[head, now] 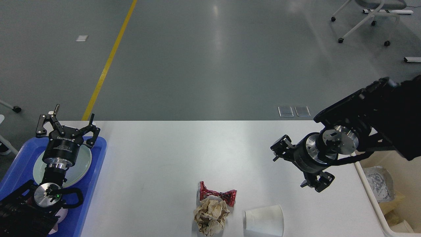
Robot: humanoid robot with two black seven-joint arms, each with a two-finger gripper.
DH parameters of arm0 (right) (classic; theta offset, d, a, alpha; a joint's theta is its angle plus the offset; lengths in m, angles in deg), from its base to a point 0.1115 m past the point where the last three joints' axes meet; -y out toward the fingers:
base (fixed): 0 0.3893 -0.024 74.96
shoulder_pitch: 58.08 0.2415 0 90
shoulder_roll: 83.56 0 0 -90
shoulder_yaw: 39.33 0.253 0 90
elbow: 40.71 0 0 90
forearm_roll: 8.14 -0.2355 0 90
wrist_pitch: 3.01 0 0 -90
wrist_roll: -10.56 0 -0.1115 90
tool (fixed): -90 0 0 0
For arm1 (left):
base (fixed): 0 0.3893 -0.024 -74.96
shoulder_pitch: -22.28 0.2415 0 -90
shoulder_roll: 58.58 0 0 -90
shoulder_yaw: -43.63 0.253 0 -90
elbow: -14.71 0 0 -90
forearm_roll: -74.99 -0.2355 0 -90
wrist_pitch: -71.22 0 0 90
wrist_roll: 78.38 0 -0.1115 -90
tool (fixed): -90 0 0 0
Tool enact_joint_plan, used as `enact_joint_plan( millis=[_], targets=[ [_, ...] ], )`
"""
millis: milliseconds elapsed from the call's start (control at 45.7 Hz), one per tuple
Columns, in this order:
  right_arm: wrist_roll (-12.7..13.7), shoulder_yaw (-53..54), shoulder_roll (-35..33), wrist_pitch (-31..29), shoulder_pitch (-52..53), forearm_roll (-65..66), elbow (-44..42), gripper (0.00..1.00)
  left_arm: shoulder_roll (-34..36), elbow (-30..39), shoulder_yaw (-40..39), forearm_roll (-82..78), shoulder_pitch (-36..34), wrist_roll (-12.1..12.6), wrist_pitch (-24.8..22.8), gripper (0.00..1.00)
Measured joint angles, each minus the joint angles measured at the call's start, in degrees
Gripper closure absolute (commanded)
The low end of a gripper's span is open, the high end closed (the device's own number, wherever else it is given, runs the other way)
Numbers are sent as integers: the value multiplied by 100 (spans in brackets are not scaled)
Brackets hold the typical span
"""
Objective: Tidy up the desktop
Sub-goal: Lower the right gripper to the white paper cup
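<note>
Left gripper (67,123) was spread open over the blue tray (95,171). Right gripper (297,164) apparently open above the desktop (158,171); red wrapper (217,194), paper ball (210,215), cup (264,220) near edge.

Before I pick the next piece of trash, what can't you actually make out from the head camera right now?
- Plate on the blue tray: mostly hidden by the left tool.
- Paper cup: bottom cut off by the frame edge.
- Bin contents: cut off at the right edge, partly hidden by the right arm.
- Right tool: open; faces away, inner finger faces hidden.
</note>
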Motion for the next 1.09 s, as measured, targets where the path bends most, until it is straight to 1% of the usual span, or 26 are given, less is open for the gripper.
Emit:
enact_joint_plan(
  millis=[44,109,197,438,700,919,985,1094],
  targets=[
    [-8,90,-26,325,-54,-350,91,0,0,0,0,-1,0,0,0,2],
    [-12,289,-78,594,-143,-693,185,0,0,0,0,-1,0,0,0,2],
    [-23,594,-110,643,-384,-842,232,0,0,0,0,-1,0,0,0,2],
    [-54,1702,-120,652,-1603,-830,83,0,0,0,0,-1,0,0,0,2],
    [-94,1978,-34,685,-2597,-817,-804,0,0,0,0,-1,0,0,0,2],
    [-91,1985,303,639,-3414,-852,-1888,0,0,0,0,-1,1,0,0,2],
    [-74,1984,364,622,-3521,-856,-2023,0,0,0,0,-1,1,0,0,2],
    [-61,1984,400,616,-3549,-854,-2102,14,0,0,0,-1,1,0,0,2]
  ],
)
